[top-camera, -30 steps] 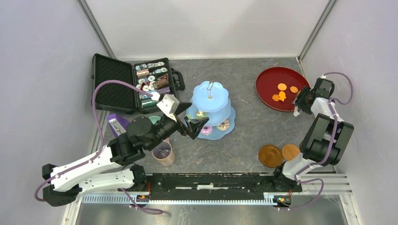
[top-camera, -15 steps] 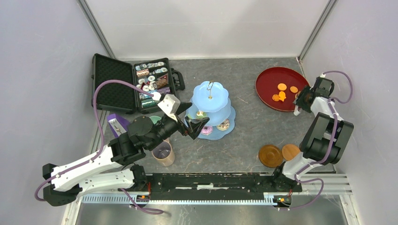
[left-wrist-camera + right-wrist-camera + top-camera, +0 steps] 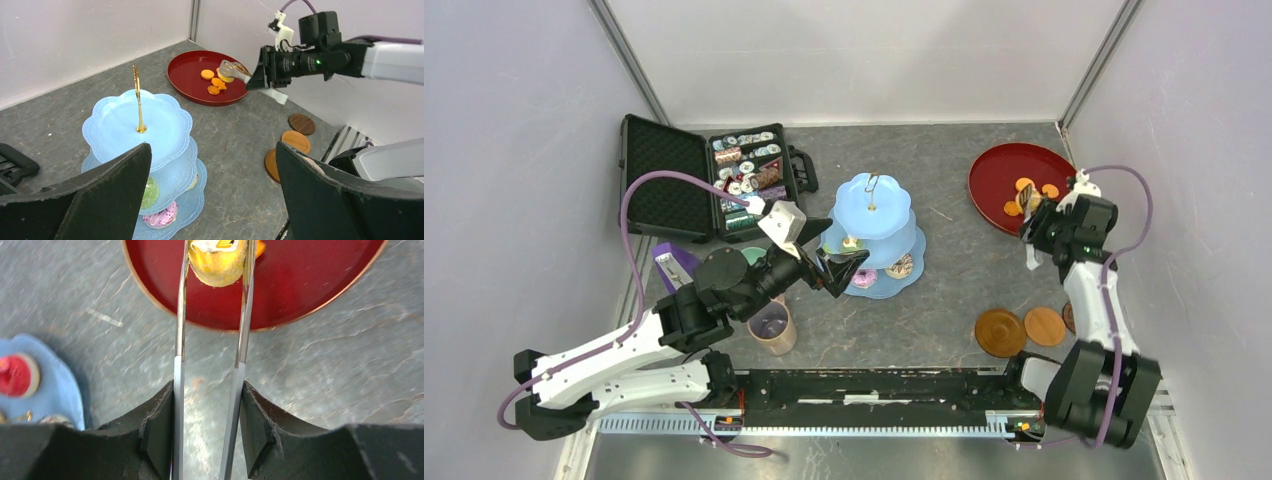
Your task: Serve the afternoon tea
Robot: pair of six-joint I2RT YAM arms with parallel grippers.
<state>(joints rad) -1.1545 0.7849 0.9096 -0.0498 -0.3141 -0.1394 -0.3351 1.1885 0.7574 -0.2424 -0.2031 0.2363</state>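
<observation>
The pale-blue three-tier cake stand (image 3: 871, 205) stands mid-table, also in the left wrist view (image 3: 137, 107), with a pink donut (image 3: 161, 216) and a green cake (image 3: 149, 192) on its lower tiers. My left gripper (image 3: 829, 255) is open and empty beside the stand's left edge. My right gripper (image 3: 1036, 218) is shut on metal tongs (image 3: 178, 340). The tongs pinch a small yellow cake (image 3: 217, 262) above the dark-red tray's (image 3: 1014, 165) near edge. Orange biscuits (image 3: 212, 82) lie on that tray. The tan mug (image 3: 773, 328) stands under my left arm. Brown coasters (image 3: 1001, 332) lie front right.
An open black case of small tins (image 3: 709, 180) lies at the back left. A purple object (image 3: 674, 265) sits by the left wall. A green cup (image 3: 754, 255) is mostly hidden under my left arm. Grey walls close in on three sides.
My right arm has shifted a little at the tray's near right side, carrying the tongs with the yellow cake. My left arm has not moved.
</observation>
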